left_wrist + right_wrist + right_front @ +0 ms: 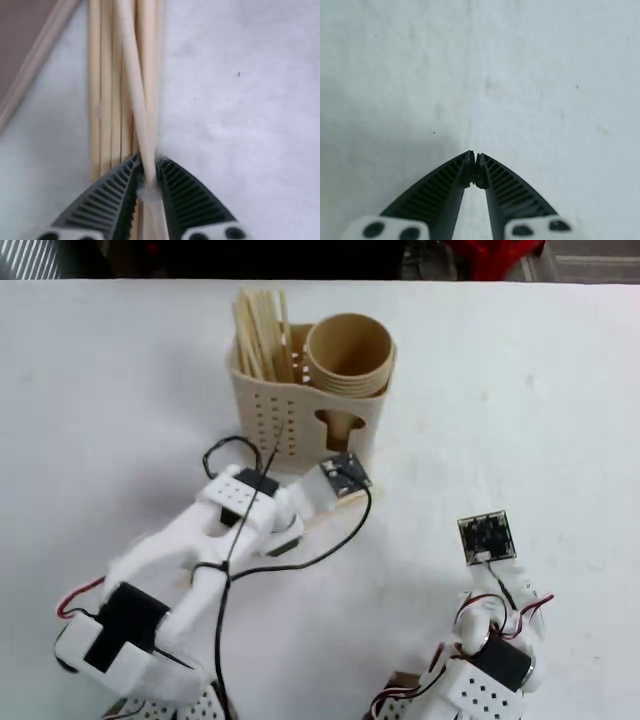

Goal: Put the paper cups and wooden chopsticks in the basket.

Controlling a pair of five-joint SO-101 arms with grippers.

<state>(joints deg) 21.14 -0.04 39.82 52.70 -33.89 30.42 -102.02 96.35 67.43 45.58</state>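
White table (520, 390) under everything; cream perforated plastic basket (300, 425) stands just ahead of the left gripper (147, 172) and well apart from the right gripper (474, 161), which sits low over bare table. Inside the basket: stack of tan paper cups (350, 352) w/ an upright bundle of pale wooden chopsticks (258, 332) beside it, both already in place. Left gripper is clenched on one slim wooden chopstick (134, 100), pinched near its end; the stick runs out from the fingertips, slanting across a row of loose chopsticks (102, 110) lying side by side on the table just beyond the tips. Right gripper is closed w/ nothing between its tips.

Risks, as I judge them: the grip is at the stick's end, so it may swing or slip out on lifting; it overlaps the row, so a lift could drag or scatter the neighbours; a long stick could clip the basket wall & tip it, the basket being so near.
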